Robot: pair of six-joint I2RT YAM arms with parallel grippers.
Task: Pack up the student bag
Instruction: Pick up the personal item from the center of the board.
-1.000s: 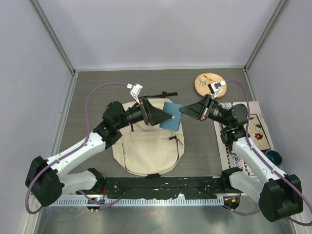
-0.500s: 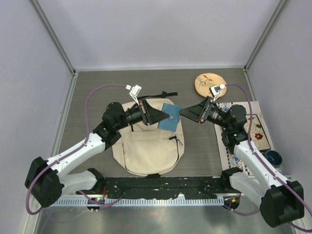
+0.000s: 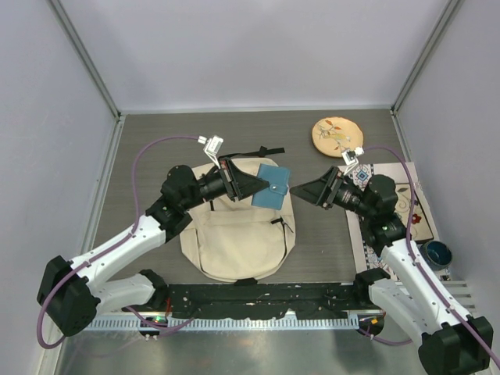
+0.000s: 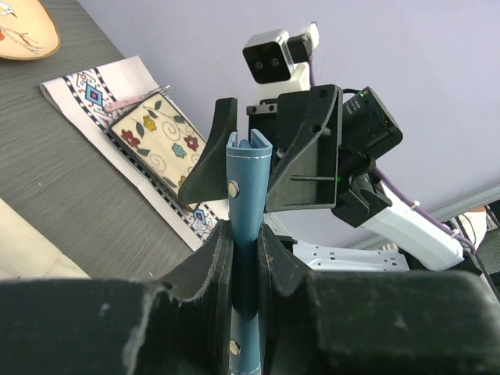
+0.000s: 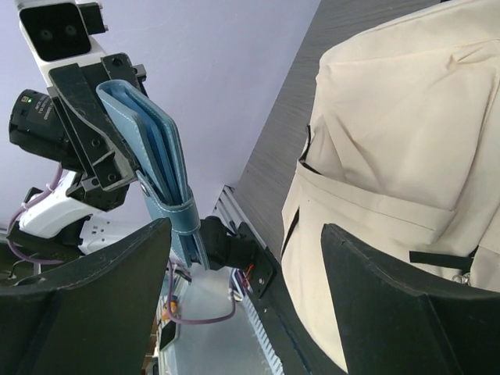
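The cream student bag lies flat on the table between the arms. Above its top end hangs a blue notebook with a snap strap, pinched in my left gripper. In the left wrist view the notebook stands on edge between the black fingers, which press on both its sides. My right gripper stands open just right of the notebook, not touching it. In the right wrist view the notebook and the bag show beyond that gripper's wide-apart jaws, with nothing between them.
A round tan embroidered disc lies at the back right. A patterned mat along the right side carries a floral book and a small dark blue object. Black straps trail from the bag's far end.
My right gripper has opened, let go of the blue notebook and drawn back to the right. My left gripper has shut on the notebook and now holds it alone.
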